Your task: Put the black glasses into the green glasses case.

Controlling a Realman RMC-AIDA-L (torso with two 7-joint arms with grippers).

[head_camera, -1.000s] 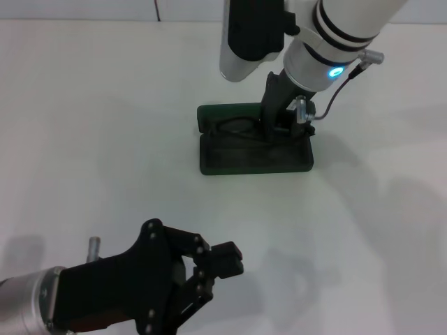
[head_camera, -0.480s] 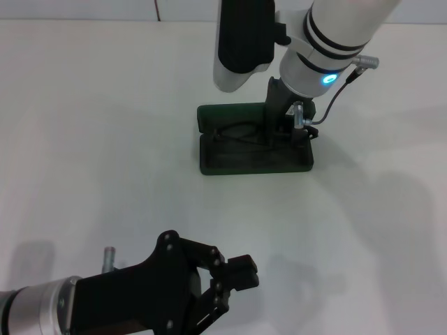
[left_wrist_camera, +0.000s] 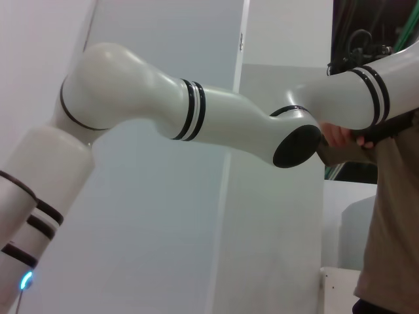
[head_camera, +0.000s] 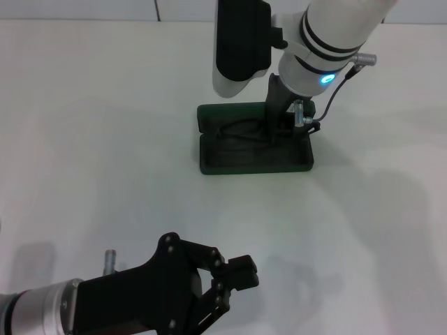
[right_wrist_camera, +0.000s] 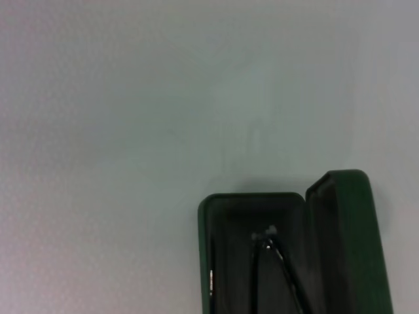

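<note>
The green glasses case lies open in the middle of the white table, its lid folded toward the far side. Over its dark lining my right gripper holds the black glasses, thin wire frames; the right wrist view shows them too, black glasses over the green glasses case. My right gripper reaches down over the case's right half, gripping the frames, and its fingertips are hidden by the wrist. My left gripper hovers near the table's front edge, far from the case, shut on nothing.
My white right arm hangs over the table's far side above the case. The left wrist view looks up at that arm, with a person standing at the edge.
My left gripper has slid a little to the right and toward the front edge. The right arm has shifted slightly over the case; the glasses have moved with the gripper.
</note>
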